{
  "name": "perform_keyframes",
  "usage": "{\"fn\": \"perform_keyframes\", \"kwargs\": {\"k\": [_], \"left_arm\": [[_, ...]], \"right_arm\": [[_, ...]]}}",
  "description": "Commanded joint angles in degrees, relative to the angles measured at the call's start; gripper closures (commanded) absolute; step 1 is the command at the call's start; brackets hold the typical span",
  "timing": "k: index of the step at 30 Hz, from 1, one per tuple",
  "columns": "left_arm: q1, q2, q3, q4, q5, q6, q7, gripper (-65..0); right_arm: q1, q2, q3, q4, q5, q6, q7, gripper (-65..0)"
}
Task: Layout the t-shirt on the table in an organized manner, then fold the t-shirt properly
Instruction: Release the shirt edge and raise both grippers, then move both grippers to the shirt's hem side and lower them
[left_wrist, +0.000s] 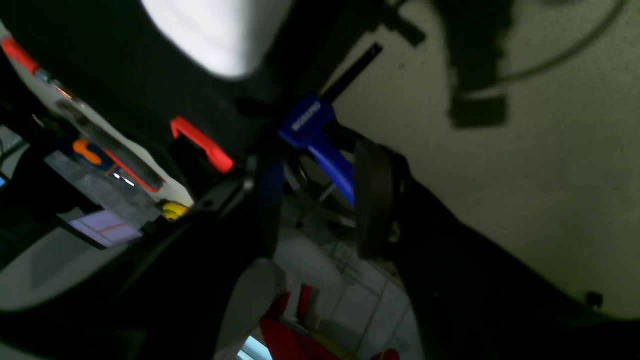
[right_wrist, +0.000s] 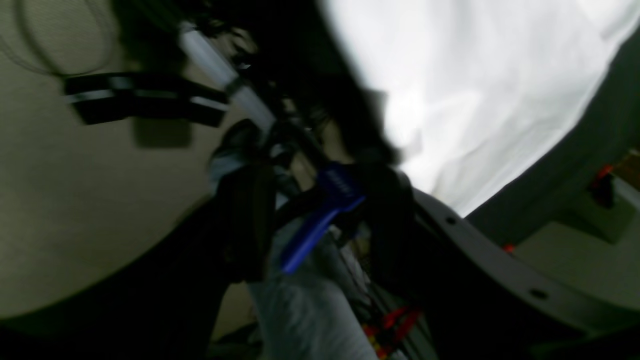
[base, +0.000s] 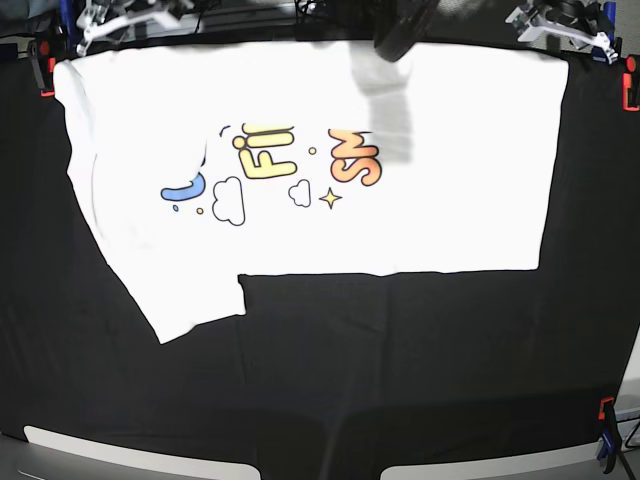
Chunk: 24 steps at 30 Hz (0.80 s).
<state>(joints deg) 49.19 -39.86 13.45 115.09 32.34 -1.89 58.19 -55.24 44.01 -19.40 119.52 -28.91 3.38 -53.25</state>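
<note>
Shirt spread print-up across far half of black surface, one sleeve reaching toward near left. Top edge at far rim. Dark object over shirt's far edge at far middle. Red clip at near right corner. Wrist views blurred; grippers, left and right, part open. White cloth visible beneath right wrist.

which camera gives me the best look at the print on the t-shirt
The base view. It looks down on the t-shirt spread on the table, partly folded over, lettering partly covered, clouds and star visible. The left wrist view catches only a plain white patch, the right wrist view a blurred white expanse, neither showing print.
</note>
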Motion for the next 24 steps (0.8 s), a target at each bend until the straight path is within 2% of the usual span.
{"fn": "perform_keyframes", "kwargs": {"k": [1,4,7,10,13,16,19,24], "left_arm": [[0.44,-0.61,-0.22,0.83,1.88,1.81,0.02,-22.1],[0.13,-0.63,-0.22,0.83,6.84,6.95,-0.37,-22.1],[0.00,-0.63,-0.22,0.90,14.97,13.60,-0.31,-22.1],[0.00,-0.85,-0.24,2.21,20.85,16.46,0.52,-22.1],[-0.24,-1.79,-0.33,5.31,21.64,18.38,-0.63,-22.1],[-2.45,-2.08,-0.33,8.39,21.33,20.17,-4.72,-22.1],[-8.15,-2.05,-0.33,10.73,12.79,20.15,-10.19,-22.1],[-21.79,-2.08,-0.33,11.15,-5.57,20.13,-11.63,-22.1]], "right_arm": [[-0.96,0.74,0.24,2.16,-1.09,-0.96,0.42,-29.8],[-1.03,0.76,0.24,5.29,-1.75,-3.23,0.96,-29.8],[-0.63,0.74,0.24,7.78,-6.38,-7.67,1.92,-29.8],[0.85,0.74,0.26,9.35,-8.92,-11.98,1.77,-29.8],[4.39,0.76,0.26,9.42,-8.39,-15.93,1.77,-29.8],[8.79,0.72,0.26,9.42,-8.35,-18.45,1.57,-29.8],[13.90,0.72,0.26,9.42,-6.38,-18.78,1.60,-29.7],[22.67,0.57,0.26,9.35,-0.57,-18.73,1.60,-29.7]]}}
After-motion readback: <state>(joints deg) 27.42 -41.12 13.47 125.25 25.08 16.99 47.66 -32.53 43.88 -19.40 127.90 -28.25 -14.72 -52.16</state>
